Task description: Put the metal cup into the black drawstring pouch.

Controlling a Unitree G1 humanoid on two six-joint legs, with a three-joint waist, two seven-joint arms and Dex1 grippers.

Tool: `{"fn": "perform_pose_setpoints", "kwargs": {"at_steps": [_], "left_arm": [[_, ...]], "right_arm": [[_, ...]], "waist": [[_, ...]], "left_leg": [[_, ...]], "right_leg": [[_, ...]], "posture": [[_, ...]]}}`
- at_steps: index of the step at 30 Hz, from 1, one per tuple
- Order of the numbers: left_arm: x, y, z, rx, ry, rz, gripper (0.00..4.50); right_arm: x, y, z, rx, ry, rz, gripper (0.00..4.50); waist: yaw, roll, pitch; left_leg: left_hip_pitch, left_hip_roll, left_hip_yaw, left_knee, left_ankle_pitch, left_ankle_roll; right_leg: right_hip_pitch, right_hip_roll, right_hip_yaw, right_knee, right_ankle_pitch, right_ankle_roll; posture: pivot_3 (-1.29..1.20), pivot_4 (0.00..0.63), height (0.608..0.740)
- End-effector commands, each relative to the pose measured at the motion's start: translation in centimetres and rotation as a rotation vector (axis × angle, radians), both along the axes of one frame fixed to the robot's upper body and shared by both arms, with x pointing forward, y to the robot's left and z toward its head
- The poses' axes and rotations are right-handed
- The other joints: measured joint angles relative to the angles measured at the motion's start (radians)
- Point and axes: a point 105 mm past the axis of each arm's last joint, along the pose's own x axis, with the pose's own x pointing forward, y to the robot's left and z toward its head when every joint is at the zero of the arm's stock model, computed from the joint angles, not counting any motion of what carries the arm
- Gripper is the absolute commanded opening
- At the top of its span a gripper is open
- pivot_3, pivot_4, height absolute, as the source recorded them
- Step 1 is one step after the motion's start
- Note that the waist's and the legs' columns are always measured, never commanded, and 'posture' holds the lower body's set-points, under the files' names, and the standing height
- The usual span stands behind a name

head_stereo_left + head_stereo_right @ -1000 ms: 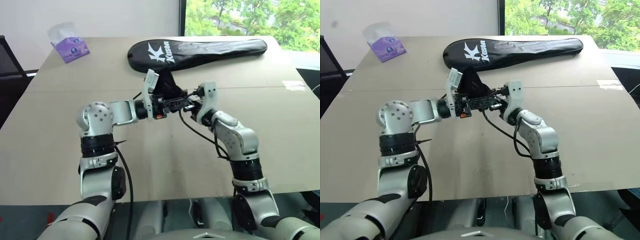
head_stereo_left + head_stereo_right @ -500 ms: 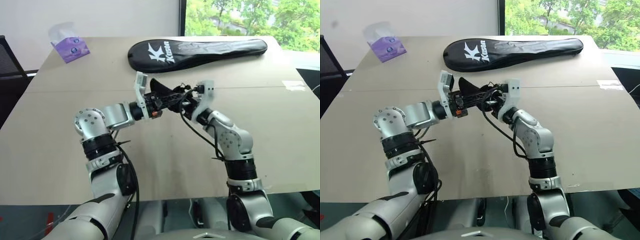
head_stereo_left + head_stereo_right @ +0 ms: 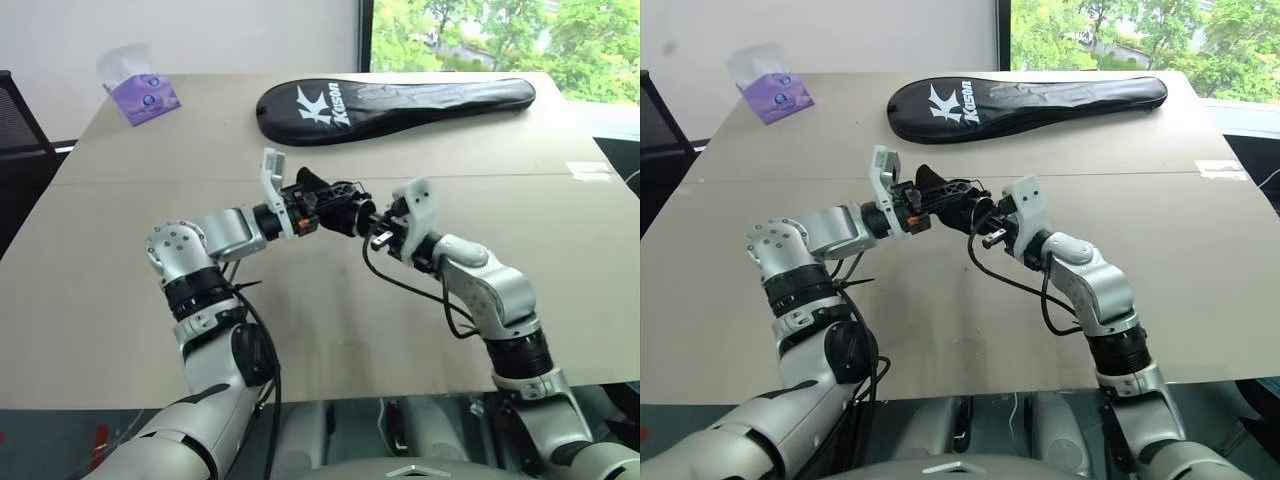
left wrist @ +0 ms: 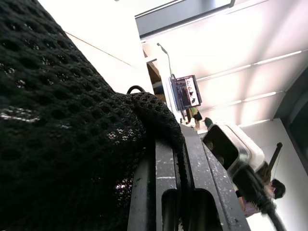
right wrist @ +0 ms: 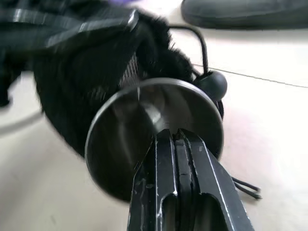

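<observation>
The black drawstring pouch (image 3: 335,205) hangs in the air above the table, and my left gripper (image 3: 308,203) is shut on its mesh cloth (image 4: 72,120). The metal cup (image 5: 120,139) lies on its side in the pouch's mouth, its round shiny end facing my right gripper (image 5: 175,134). That gripper (image 3: 373,233) sits just to the right of the pouch with its fingers together and nothing between them. I cannot tell whether its tips touch the cup. A cord with a black bead (image 5: 211,84) hangs by the cup's rim.
A long black racket cover (image 3: 390,103) with white lettering lies across the far side of the tan table (image 3: 100,280). A purple tissue pack (image 3: 140,95) stands at the far left corner. A strip of tape (image 3: 587,170) sits near the right edge.
My right gripper has drawn back from the pouch's mouth, towards me and to the right, leaving the cup in it. The left gripper has carried the pouch slightly left and rolled it.
</observation>
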Motion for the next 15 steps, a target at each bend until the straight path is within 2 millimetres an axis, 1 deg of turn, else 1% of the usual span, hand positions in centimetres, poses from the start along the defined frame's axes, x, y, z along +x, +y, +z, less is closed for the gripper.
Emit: {"fn": "perform_pose_setpoints", "kwargs": {"at_steps": [1,3,4,6,10,12,15], "left_arm": [[-0.2,0.2,0.7,-0.015,-0.032,-0.008,0.00],[-0.2,0.2,0.7,-0.007,-0.034,-0.011,0.00],[-0.2,0.2,0.7,-0.004,-0.035,-0.011,0.00],[-0.1,0.2,0.8,-0.004,-0.038,-0.012,0.00],[-0.2,0.0,1.0,0.002,-0.047,-0.020,0.00],[-0.3,-0.2,1.2,0.005,-0.054,-0.030,0.00],[-0.4,-0.3,1.3,0.007,-0.060,-0.038,0.00]], "right_arm": [[-1.2,-0.2,2.1,0.010,-0.092,0.037,1.50],[-1.4,-0.7,2.1,0.015,-0.076,0.025,2.11],[-1.7,-0.7,2.1,0.023,-0.064,0.040,2.53],[-2.1,-0.7,2.3,0.052,-0.055,0.064,2.53],[-2.1,-0.4,2.2,0.044,-0.060,0.083,2.53],[-1.9,0.1,2.0,0.046,-0.058,0.096,2.01],[-1.6,0.6,1.9,0.048,-0.055,0.113,0.95]], "waist": [[0.001,0.000,0.000],[0.001,0.000,0.000],[0.001,0.000,0.000],[0.001,0.000,0.000],[0.002,0.000,0.000],[0.002,0.000,0.000],[0.000,0.000,0.000]], "left_leg": [[0.000,0.000,0.000,0.000,0.000,0.000],[0.000,0.000,0.000,0.000,0.000,0.000],[0.000,0.000,0.000,0.000,0.000,0.000],[0.000,0.000,0.000,0.000,0.000,0.000],[0.000,0.000,0.000,0.000,0.000,0.000],[0.000,0.000,0.000,0.000,0.000,0.000],[0.000,0.000,0.000,0.000,0.000,0.000]], "right_leg": [[0.000,0.000,0.000,0.000,0.000,0.000],[0.000,0.000,0.000,0.000,0.000,0.000],[0.000,-0.001,0.000,0.000,0.000,0.000],[0.000,-0.001,0.000,0.000,0.000,0.000],[0.000,-0.001,0.000,0.000,0.000,0.000],[0.000,-0.001,0.000,0.000,0.000,0.000],[0.000,0.000,0.000,0.000,0.000,0.000]], "posture": [[0.00,0.150,0.740],[0.00,0.150,0.740],[0.00,0.150,0.740],[0.00,0.150,0.740],[0.00,0.150,0.740],[0.00,0.150,0.740],[0.00,0.150,0.740]]}}
